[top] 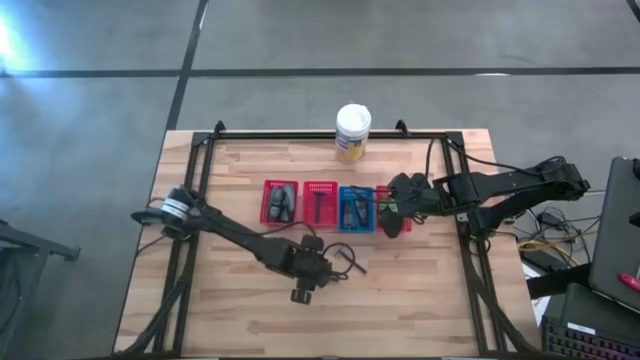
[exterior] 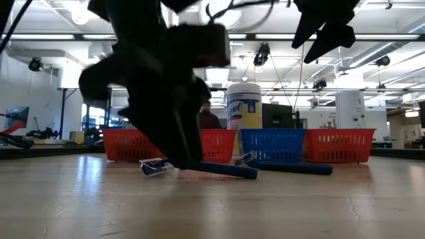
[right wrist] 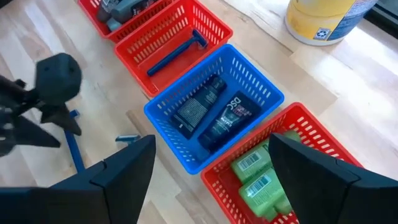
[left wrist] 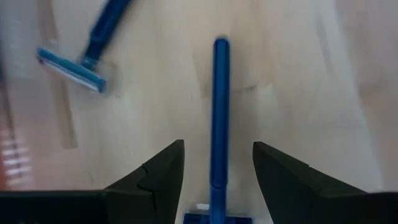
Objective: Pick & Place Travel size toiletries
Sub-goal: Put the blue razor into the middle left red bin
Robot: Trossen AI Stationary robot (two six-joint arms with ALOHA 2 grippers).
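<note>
A blue razor [left wrist: 221,118] lies flat on the wooden table [top: 230,300], handle pointing away from my left gripper [left wrist: 217,180]. That gripper is open and low over the table, one finger on each side of the handle and apart from it. A second blue razor [left wrist: 81,56] lies beside it. Both show in the low view [exterior: 222,170] [exterior: 295,168]. My right gripper [right wrist: 211,155] is open and empty, up above the rightmost red basket [right wrist: 311,130], which holds green bottles [right wrist: 258,180]. The blue basket [right wrist: 214,112] holds dark flat tubes.
Four mesh baskets stand in a row at mid-table: a red one with grey items [top: 280,200], a red one with a blue razor [right wrist: 177,50], the blue one [top: 355,208] and the rightmost red one. A white canister with a yellow label [top: 352,132] stands behind them.
</note>
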